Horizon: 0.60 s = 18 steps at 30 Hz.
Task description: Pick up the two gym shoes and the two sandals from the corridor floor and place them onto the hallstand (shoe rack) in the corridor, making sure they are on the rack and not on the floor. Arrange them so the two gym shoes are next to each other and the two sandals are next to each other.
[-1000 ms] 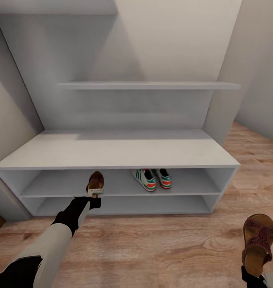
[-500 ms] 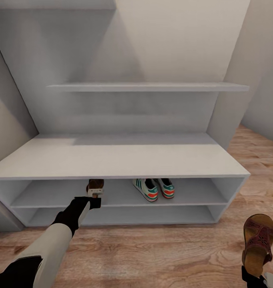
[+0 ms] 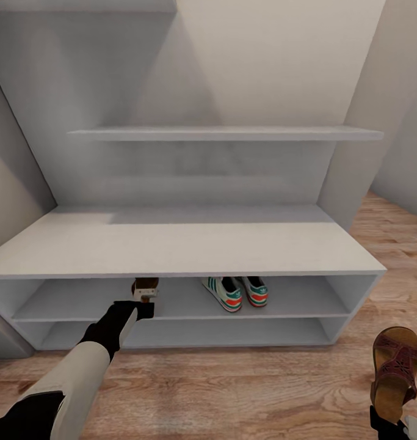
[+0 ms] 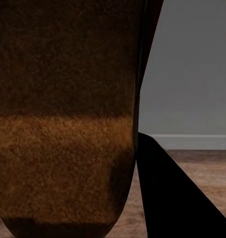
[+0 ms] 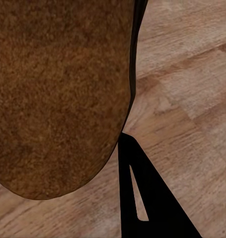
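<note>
Head view: the two gym shoes (image 3: 235,291) sit side by side on the upper shelf row of the hallstand (image 3: 184,250), at about 3 o'clock from the middle of that shelf. At their 9 o'clock, well apart from them, the first sandal (image 3: 146,285) pokes in under the hallstand's top board, held at its heel end by the left gripper (image 3: 145,298), which is closed on it. Whether the sandal's sole already touches the shelf cannot be told from here. The left wrist view gives a close brown sole (image 4: 63,119) with grey wall and wood floor beyond it. The second sandal (image 3: 396,373) hangs at 5 o'clock in the head view, over the corridor floor (image 3: 232,391), gripped from below by the right gripper (image 3: 388,425); the right wrist view has its sole (image 5: 60,94) above the planks.

The risks, as I judge them: the first sandal enters toe first just beneath the top board, so a slight lift could catch it on that edge and twist it in the grip. Let go too near the shelf lip, it may tip out onto the floor. The second sandal must then land just beside the first, not on the far side of the sneakers, or the pair ends up split.
</note>
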Available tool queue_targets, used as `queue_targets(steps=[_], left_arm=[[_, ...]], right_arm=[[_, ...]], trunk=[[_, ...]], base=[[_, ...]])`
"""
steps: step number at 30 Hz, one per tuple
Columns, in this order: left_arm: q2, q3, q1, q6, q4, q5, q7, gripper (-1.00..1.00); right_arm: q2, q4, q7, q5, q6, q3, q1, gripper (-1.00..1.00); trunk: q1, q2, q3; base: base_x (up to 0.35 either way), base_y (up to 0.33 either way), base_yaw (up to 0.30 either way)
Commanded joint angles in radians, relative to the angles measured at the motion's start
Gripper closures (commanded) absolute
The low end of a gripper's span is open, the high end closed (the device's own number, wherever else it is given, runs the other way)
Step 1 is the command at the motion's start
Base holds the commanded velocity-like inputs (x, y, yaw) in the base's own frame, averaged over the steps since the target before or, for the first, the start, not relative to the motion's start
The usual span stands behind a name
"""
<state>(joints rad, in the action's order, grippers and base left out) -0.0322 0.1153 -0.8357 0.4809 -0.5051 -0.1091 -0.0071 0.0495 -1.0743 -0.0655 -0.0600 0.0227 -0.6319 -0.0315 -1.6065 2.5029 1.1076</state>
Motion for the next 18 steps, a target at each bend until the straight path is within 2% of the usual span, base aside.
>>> queue_targets(steps=[1, 5, 11, 18], left_arm=[[-0.002, 0.007, 0.0, 0.005, -0.002, -0.014, -0.005, 1.0], [-0.002, 0.007, 0.0, 0.005, -0.002, -0.014, -0.005, 1.0], [-0.002, 0.007, 0.0, 0.004, -0.002, -0.014, -0.004, 1.0], [0.0, 0.007, 0.0, -0.003, -0.003, -0.014, -0.005, 1.0]], right_arm=[[0.0, -0.001, -0.007, -0.006, 0.003, -0.003, -0.001, 1.0], [0.0, -0.001, -0.007, -0.006, 0.002, -0.003, -0.001, 1.0], [0.0, -0.001, -0.007, -0.006, 0.002, -0.003, -0.001, 1.0], [0.0, -0.001, -0.007, -0.006, 0.002, -0.003, -0.001, 1.0]], trunk=[[0.0, 0.0, 0.001], [0.0, 0.0, 0.001], [0.0, 0.0, 0.001], [0.0, 0.0, 0.001]], base=[[0.006, 0.0, 0.0], [0.033, 0.0, 0.0], [0.161, 0.0, 0.0], [0.019, 0.0, 0.0]])
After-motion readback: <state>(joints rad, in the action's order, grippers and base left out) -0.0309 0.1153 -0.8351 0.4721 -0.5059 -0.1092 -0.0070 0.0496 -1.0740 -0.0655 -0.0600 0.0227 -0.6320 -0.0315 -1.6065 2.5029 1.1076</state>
